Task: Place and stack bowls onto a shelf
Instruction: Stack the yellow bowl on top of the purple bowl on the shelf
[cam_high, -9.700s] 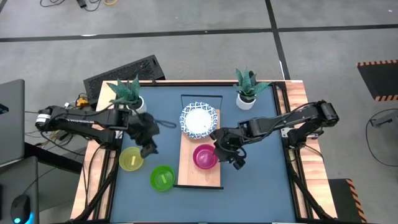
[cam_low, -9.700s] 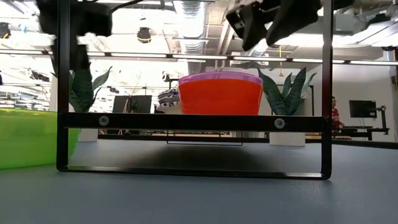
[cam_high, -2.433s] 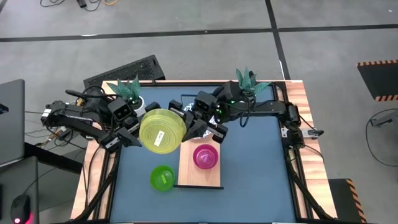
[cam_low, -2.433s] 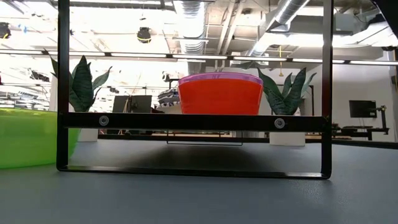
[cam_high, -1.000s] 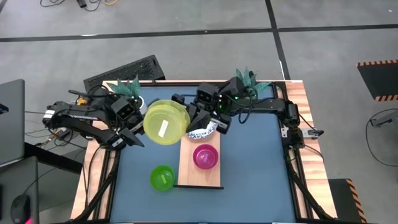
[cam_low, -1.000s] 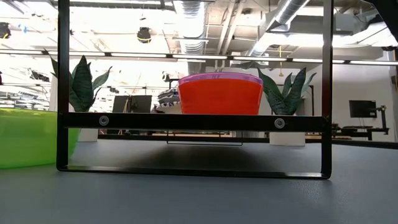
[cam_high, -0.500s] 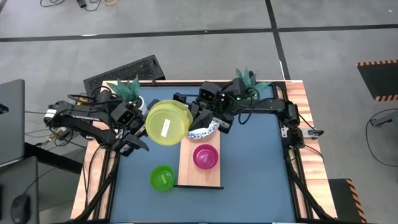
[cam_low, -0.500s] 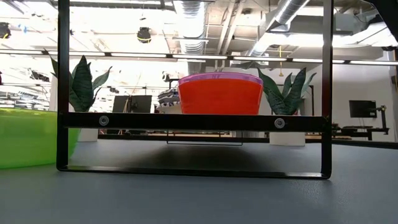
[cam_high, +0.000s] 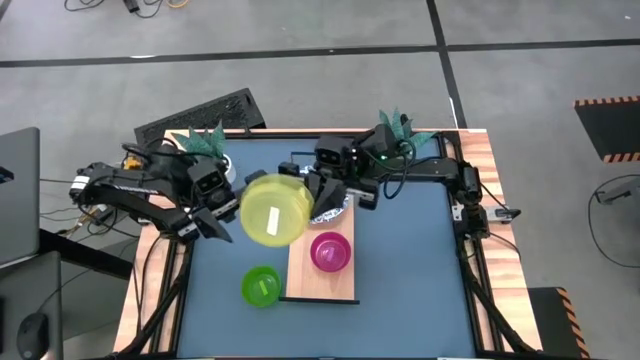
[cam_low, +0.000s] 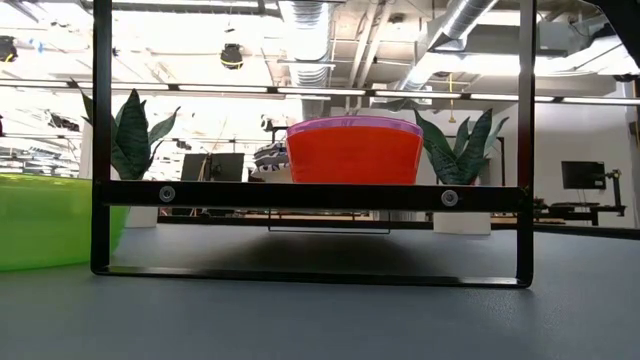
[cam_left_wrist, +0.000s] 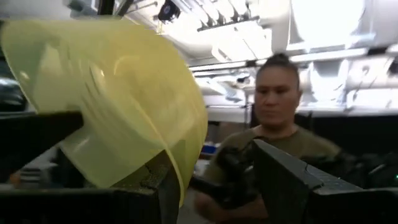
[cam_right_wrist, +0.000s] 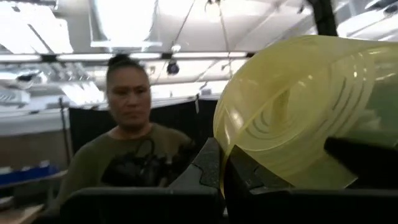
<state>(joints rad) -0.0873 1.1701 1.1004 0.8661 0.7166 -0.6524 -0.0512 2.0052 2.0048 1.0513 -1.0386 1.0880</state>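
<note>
One yellow bowl (cam_high: 274, 210) is held up over the far end of the shelf (cam_high: 300, 275), tipped — right gripper pinches its rim from the right, left gripper (cam_high: 232, 207) part open at the left. White patterned bowl (cam_high: 330, 206) sits beneath; purple bowl (cam_high: 330, 250) mid-shelf, green bowl (cam_high: 261, 286) on the tabletop (cam_high: 410, 260) beside.
</note>
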